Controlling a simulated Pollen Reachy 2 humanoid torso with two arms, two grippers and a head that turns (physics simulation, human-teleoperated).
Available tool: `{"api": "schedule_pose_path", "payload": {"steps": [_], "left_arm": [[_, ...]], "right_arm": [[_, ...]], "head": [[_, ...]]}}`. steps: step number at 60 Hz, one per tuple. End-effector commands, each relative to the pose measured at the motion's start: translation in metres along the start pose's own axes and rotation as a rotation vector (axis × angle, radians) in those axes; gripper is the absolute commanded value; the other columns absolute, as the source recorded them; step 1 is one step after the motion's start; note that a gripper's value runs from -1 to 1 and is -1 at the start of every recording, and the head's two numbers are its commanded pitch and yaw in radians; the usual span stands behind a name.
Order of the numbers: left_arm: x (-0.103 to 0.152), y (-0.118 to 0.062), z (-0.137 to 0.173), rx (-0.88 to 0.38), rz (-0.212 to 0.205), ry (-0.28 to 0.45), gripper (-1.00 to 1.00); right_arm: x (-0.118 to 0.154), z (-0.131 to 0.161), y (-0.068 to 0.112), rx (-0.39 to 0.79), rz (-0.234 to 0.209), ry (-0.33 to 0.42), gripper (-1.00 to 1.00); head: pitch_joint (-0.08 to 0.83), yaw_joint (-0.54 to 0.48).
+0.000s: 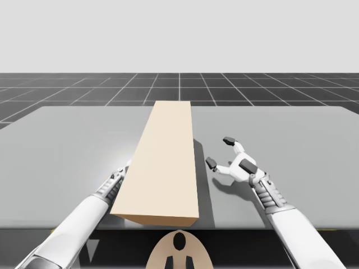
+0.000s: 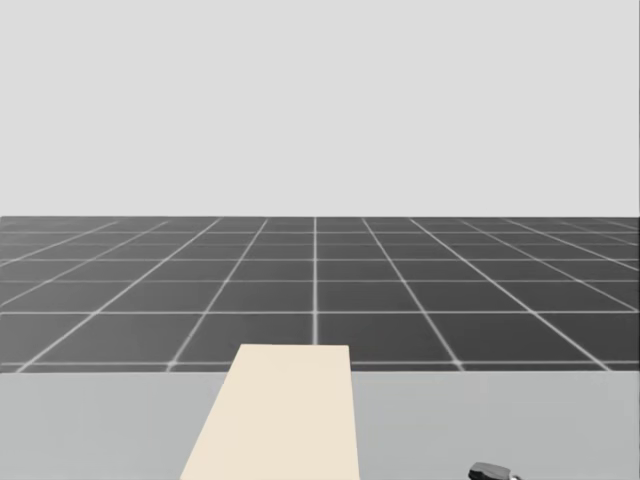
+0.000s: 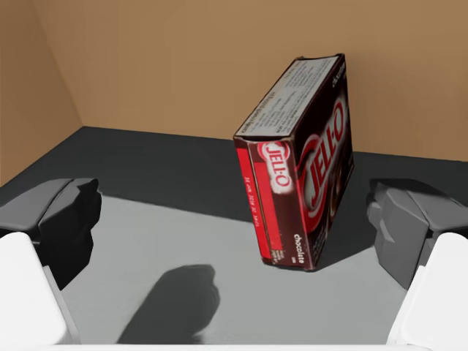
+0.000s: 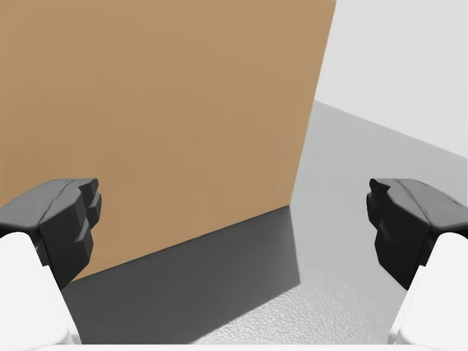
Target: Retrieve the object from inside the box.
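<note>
Dark red carton (image 3: 300,183) standing inside the box (image 3: 183,66)
White lettering on its faces; my left gripper (image 3: 232,223) waits before it, fingers apart.

A flat, matte grey bench (image 1: 67,145) spans the foreground, and its far edge runs straight across in both the high view and the head view. Beyond that edge lies a dark charcoal floor (image 1: 252,89), ruled by thin pale lines into large square tiles that recede to a level horizon. Above the horizon stands a plain, uniform pale grey backdrop (image 1: 179,33). The light is soft and even. The shadows on the bench surface are dark and fall toward its right edge.
</note>
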Motion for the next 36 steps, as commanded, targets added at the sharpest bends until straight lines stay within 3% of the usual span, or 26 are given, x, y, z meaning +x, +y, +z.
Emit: {"api": "schedule_pose_path", "payload": {"steps": [1, 23, 30, 36], "left_arm": [[-0.006, 0.002, -0.022, -0.101, 0.024, -0.031, -1.00], [-0.029, 0.000, -0.064, -0.244, 0.045, -0.032, -1.00], [-0.030, -0.005, -0.079, -0.289, 0.067, -0.040, -1.00], [-0.031, -0.010, -0.089, -0.319, 0.120, -0.033, -1.00]], "right_arm": [[-0.002, 0.000, 0.001, 0.008, 0.014, 0.001, -1.00], [-0.003, 0.000, 0.002, 0.024, 0.028, -0.005, -1.00], [-0.004, -0.001, 0.003, 0.026, 0.033, -0.004, -1.00], [-0.004, 0.000, 0.003, 0.026, 0.039, -0.001, -1.00]], "head": [[0.029, -0.01], [0.042, -0.02], [0.045, -0.02], [0.049, -0.03]]}}
